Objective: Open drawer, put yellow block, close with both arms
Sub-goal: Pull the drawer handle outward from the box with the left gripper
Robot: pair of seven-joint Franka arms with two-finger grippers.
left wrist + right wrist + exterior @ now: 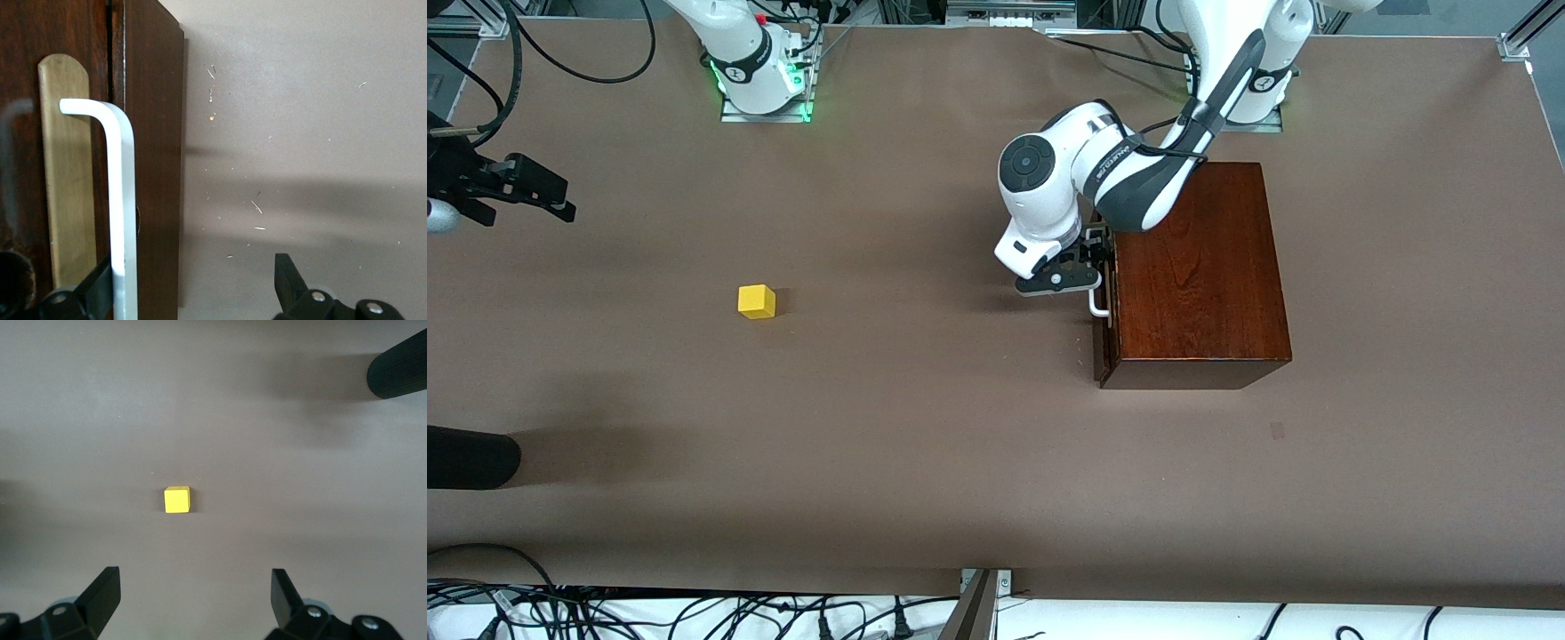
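Drawer-opening step is what's being worked on: the left gripper is spread around the white handle of the drawer, which looks barely cracked open. A squeeze and pull are needed next, while the right gripper is held spread above the yellow block, sitting on the tabletop well apart from the box

Right gripper over bare brown table, 2 fingers spread wide apart, nothing between. Yellow block flat on table, apart from fingers. Dark rounded object at picture corner.
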